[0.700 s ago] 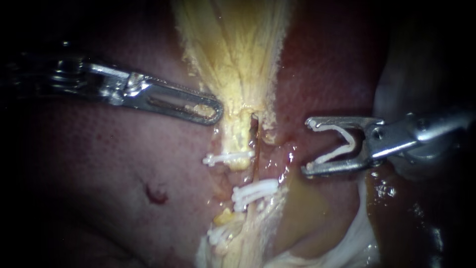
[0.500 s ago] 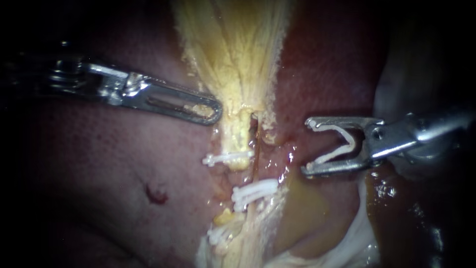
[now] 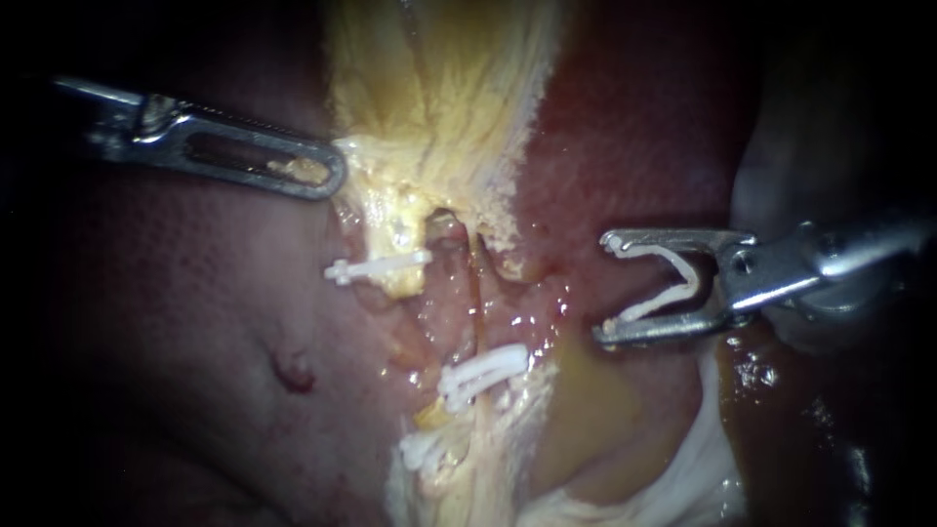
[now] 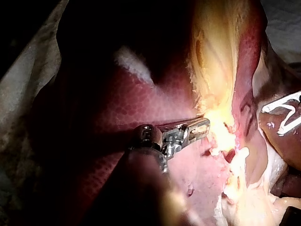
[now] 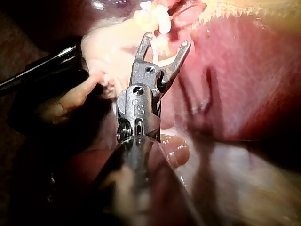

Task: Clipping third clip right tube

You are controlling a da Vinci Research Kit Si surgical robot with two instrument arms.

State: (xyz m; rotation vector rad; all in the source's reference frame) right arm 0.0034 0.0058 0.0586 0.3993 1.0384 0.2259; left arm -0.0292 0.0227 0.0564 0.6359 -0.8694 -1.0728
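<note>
My left instrument (image 3: pixel 327 176) comes in from the upper left, its slotted jaws shut on the edge of the yellow gallbladder tissue (image 3: pixel 439 107) and holding it to the left; its jaws (image 4: pixel 201 127) also show in the left wrist view. A thin reddish right tube (image 3: pixel 475 293) runs down to a white clip (image 3: pixel 483 373). Another white clip (image 3: pixel 376 266) sits on the yellow stump to its left. My right instrument (image 3: pixel 605 288) stands right of the tube, apart from it, jaws spread wide with an open white clip (image 3: pixel 673 283) seated between them; the same jaws (image 5: pixel 165 41) appear in the right wrist view.
Dark red liver (image 3: pixel 195 322) lies left and right of the tubes. A third white clip (image 3: pixel 422 451) sits lower on the pale strand. Pale whitish tissue (image 3: pixel 683 478) and a yellowish pool (image 3: pixel 595 410) lie below the right instrument. A small red spot (image 3: pixel 293 373) marks the liver.
My left instrument has moved up and to the left, dragging the yellow tissue and the upper clip with it and stretching the tube area open. The right instrument has stayed put.
</note>
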